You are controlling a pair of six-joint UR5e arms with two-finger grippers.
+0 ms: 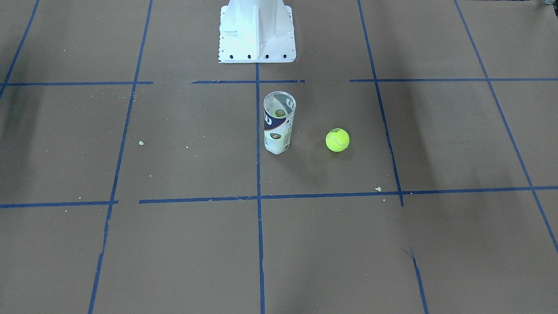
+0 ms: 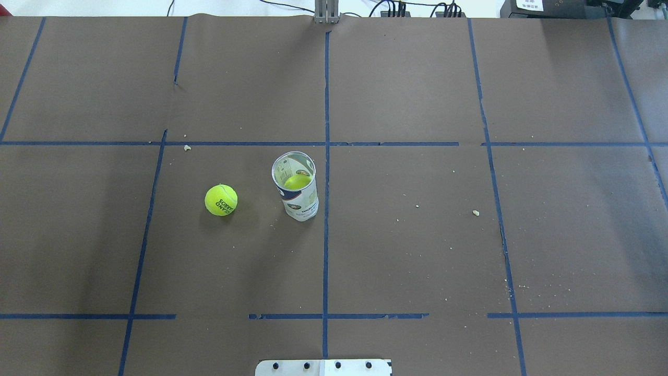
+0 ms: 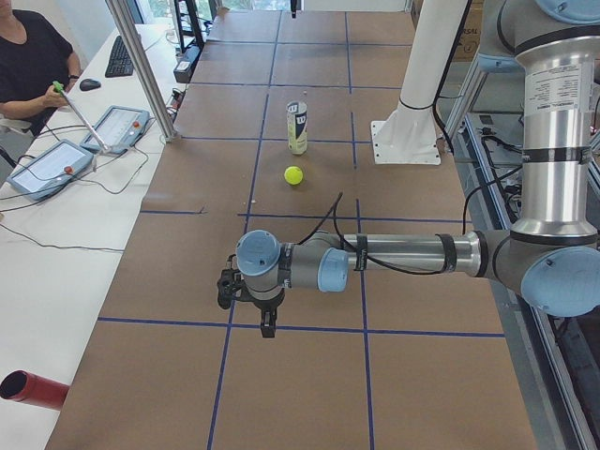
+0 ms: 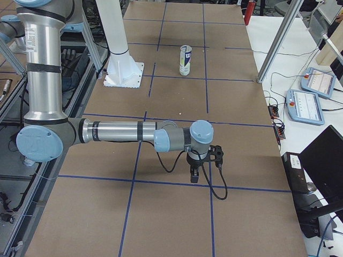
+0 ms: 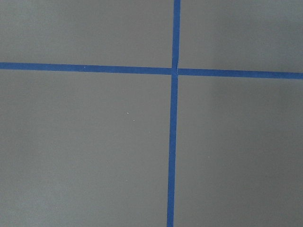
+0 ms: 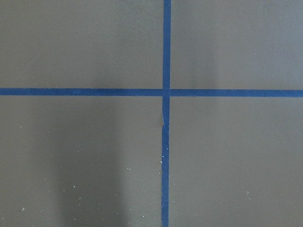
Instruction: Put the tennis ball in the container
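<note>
Ball: the ball (image 2: pixel 221 200) is lying on the table (image 2: pixel 417 235) on the robot's left of the can (image 2: pixel 295 188), near it but not touching, outside it.
Can: it is standing upright with its mouth open, its white and navy label showing.
Inside the can: a yellow-green shape (image 2: pixel 297 181) is showing through the mouth in the overhead view; I cannot tell what it is.
Left gripper: the left gripper (image 3: pixel 266 328) is hanging over the table well apart from the can, toward the table's left end, pointing down. It is showing only in the side view, so I cannot tell how wide its jaws are standing, but it is holding nothing.
Right gripper: the right gripper (image 4: pixel 195 179) is hanging well apart from the can, toward the table's right end, pointing down. Here too I cannot tell its opening.
Wrist views: both are showing only brown table and crossing blue tape (image 5: pixel 173 142).
Base: the white base (image 1: pixel 257 32) is standing on the robot's side of the can, apart from it.
Operator: an operator (image 3: pixel 33 66) is sitting beyond the table's far edge from the can.
</note>
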